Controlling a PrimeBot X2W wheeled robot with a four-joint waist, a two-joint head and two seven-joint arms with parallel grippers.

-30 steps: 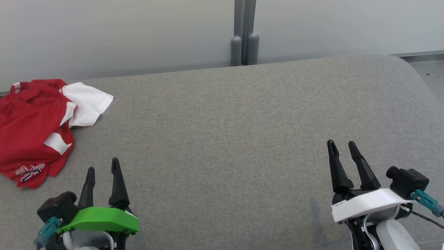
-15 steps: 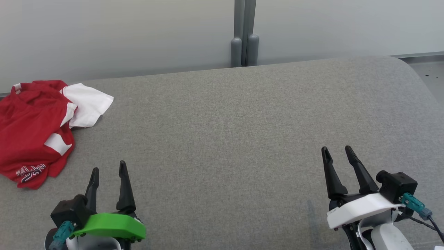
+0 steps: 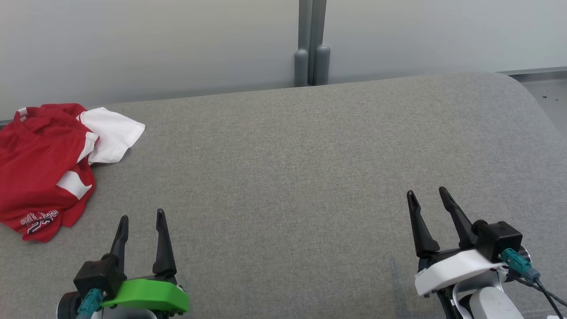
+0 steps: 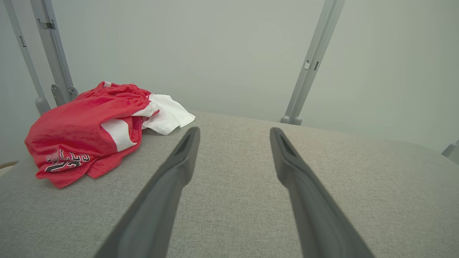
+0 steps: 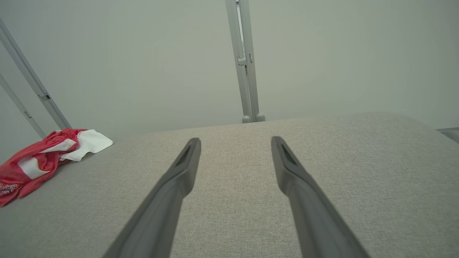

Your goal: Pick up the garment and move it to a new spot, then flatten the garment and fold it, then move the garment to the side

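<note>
Left claw (image 3: 141,215), spread and empty, near the garment (image 3: 40,170) on its left

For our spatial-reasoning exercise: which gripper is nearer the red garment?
Left. In the head view the left gripper sits close, lower right of the garment; the right gripper is far off across the grey surface.

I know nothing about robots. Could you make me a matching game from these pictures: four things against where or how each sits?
1 shorts
2 left gripper
3 right gripper
4 grey post

a open, white cover behind it
b upright beyond the cushion
c crumpled at far left
d open, green cover behind it

Pairs: 1-c, 2-d, 3-a, 4-b
</note>
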